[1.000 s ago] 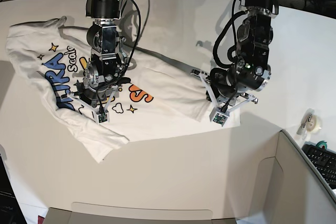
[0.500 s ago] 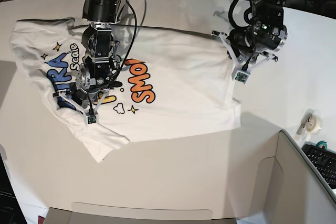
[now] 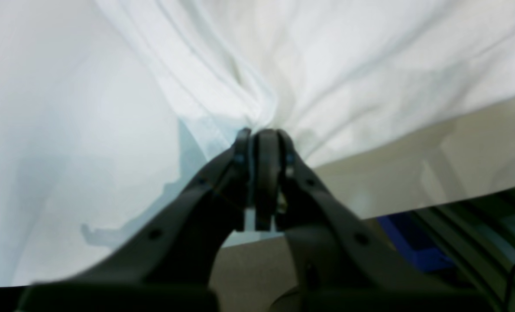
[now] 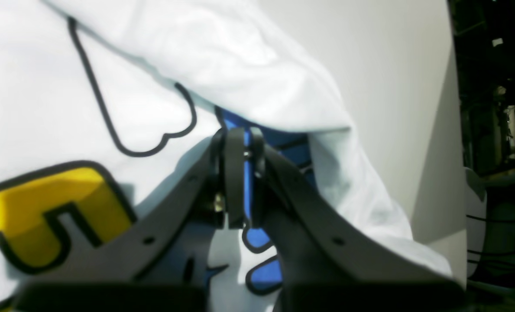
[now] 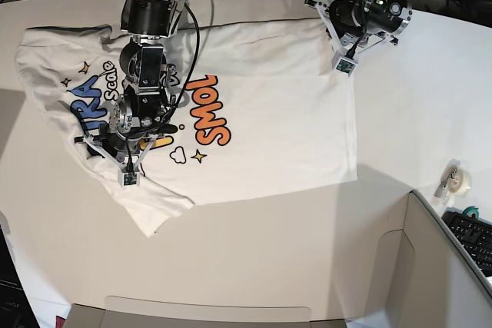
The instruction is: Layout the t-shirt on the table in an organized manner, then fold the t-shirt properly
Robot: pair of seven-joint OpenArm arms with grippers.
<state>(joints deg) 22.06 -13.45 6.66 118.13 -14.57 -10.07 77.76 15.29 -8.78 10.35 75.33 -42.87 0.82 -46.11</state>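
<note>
- White short-sleeved cotton t-shirt (image 5: 254, 144) with blue, yellow and orange cartoon lettering lies print-up, mostly spread, on the large off-white table (image 5: 254, 266); it covers the left and middle of the tabletop in base view.
- Orange "SMOL" print (image 5: 206, 110) reads sideways near shirt centre; blue lettering sits at far left, partly hidden behind an arm.
- Left gripper (image 5: 332, 19) (base view's right, far side) is clamped tight on a corner of the plain white fabric; left wrist view shows black fingertips (image 3: 263, 151) pressed together with cloth bunched and radiating folds right above them.
- That corner is lifted well up; table edge and something blue beyond it are visible under the cloth in the wrist view, blurred.
- Right gripper (image 5: 127, 144) (base view's left) is pinched closed on the printed part of the shirt; right wrist view shows fingertips (image 4: 235, 173) together on blue print, a white fold draped over just above.
- Yellow letter (image 4: 36, 208) just left of the right gripper's jaws.
- Near-left sleeve (image 5: 150, 209) lies crumpled, folded over.
- Tape roll (image 5: 459, 180) on the table's right edge, well apart from the shirt.
</note>
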